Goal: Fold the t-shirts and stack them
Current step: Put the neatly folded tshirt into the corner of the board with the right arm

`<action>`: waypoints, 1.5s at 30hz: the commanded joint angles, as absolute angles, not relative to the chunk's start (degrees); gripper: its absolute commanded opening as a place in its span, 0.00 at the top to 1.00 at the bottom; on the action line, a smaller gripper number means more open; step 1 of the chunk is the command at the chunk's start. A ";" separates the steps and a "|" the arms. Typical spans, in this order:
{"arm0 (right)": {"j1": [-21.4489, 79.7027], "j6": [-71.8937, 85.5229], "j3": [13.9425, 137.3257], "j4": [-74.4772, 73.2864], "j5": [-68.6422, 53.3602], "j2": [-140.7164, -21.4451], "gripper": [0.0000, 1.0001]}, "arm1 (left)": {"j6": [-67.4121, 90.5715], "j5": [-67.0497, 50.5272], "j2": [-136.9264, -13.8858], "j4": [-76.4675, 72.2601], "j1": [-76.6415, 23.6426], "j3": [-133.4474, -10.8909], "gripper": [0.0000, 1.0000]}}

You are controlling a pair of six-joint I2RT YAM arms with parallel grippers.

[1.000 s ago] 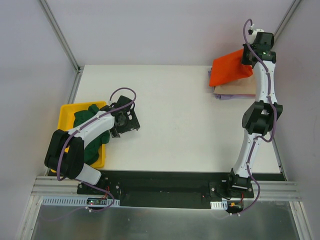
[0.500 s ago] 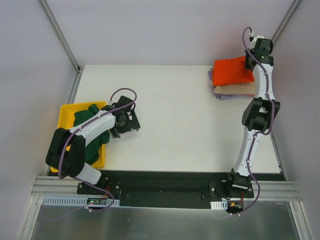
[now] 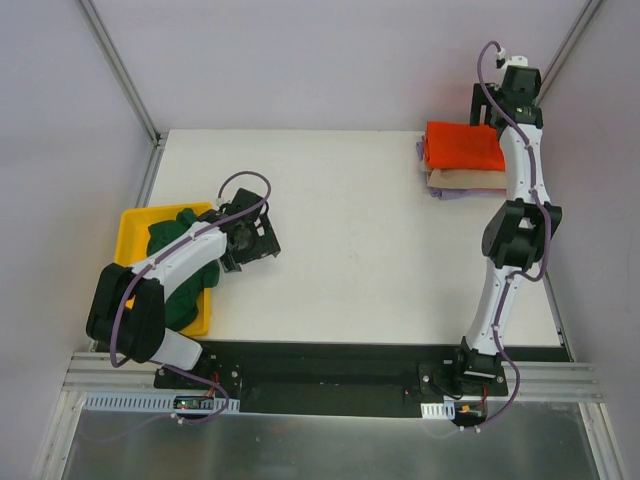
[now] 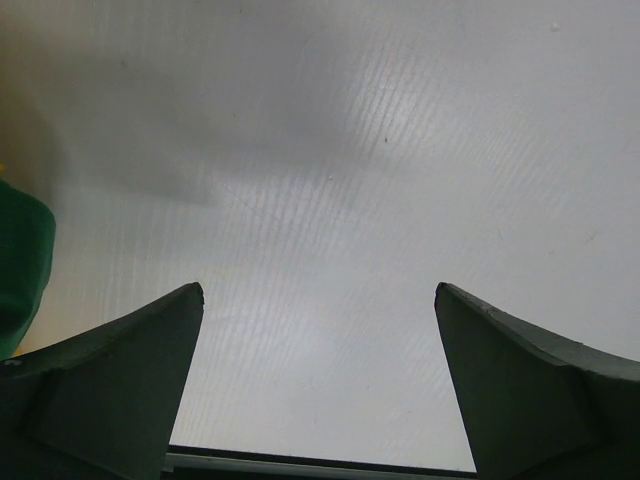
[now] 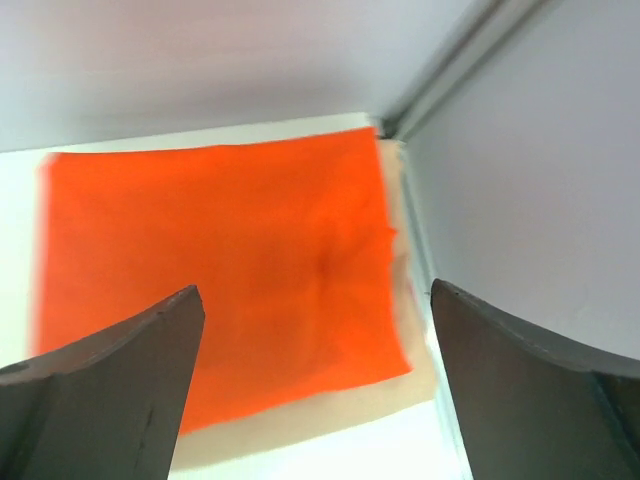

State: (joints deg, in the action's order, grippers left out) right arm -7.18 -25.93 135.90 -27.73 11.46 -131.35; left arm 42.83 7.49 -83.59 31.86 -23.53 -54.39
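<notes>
Lifting your right end effector (image 5: 315, 288), fingers apart, straight up from the folded orange-red cloth t-shirt (image 3: 462, 146) far right, aim the spread left end effector (image 4: 318, 288) at the dark green t-shirt (image 3: 163, 235) in the yellow plastic tray (image 3: 130, 225).

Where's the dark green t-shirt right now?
Top external view: the dark green t-shirt lies bunched in the yellow tray at the left edge of the table, just left of the open left end effector.
</notes>
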 commanded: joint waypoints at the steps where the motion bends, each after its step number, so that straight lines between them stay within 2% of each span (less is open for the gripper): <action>1: -6.06 -16.81 132.11 -27.68 -2.51 -121.03 0.04 | 42.01 7.12 -79.28 32.43 -23.03 -54.32 0.01; 4: -6.15 -14.24 133.14 -27.07 -9.56 -124.09 0.04 | 41.57 6.86 -78.93 32.26 -23.03 -54.05 0.01; 9: -8.17 -7.75 142.11 -25.24 -16.25 -134.98 0.04 | 42.01 7.38 -78.92 31.73 -23.03 -52.56 0.01; 13: -10.28 -6.24 140.46 -21.28 -16.61 -139.21 0.04 | 42.19 7.56 -79.28 31.73 -23.03 -51.86 0.01; 16: -11.07 -8.78 138.52 -21.88 -14.68 -141.85 0.04 | 42.19 7.38 -79.71 31.73 -23.03 -51.77 0.01; 20: -11.16 -14.22 135.19 -23.64 -18.35 -143.52 0.04 | 42.01 7.21 -81.47 31.82 -23.03 -52.47 0.01; 26: -9.41 -25.74 123.68 -19.35 -18.02 -137.74 0.04 | 41.66 6.77 -82.00 31.82 -23.03 -53.17 0.01; 35: -9.14 -24.87 121.21 -17.66 -19.86 -123.86 0.04 | 41.84 5.89 -78.49 31.73 -23.11 -51.59 0.01; 40: -8.70 -27.67 111.39 -16.27 -24.24 -116.12 0.04 | 42.19 6.06 -75.76 31.55 -23.03 -50.01 0.01; 45: -8.35 -30.32 107.67 -19.59 -23.12 -118.12 0.04 | 41.84 5.80 -74.45 31.47 -23.12 -49.31 0.01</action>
State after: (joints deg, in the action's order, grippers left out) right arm -8.84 -26.68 110.41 -17.23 -21.91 -116.51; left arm 42.54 6.35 -76.38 31.03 -23.53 -50.17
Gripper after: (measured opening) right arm 0.963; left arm 0.990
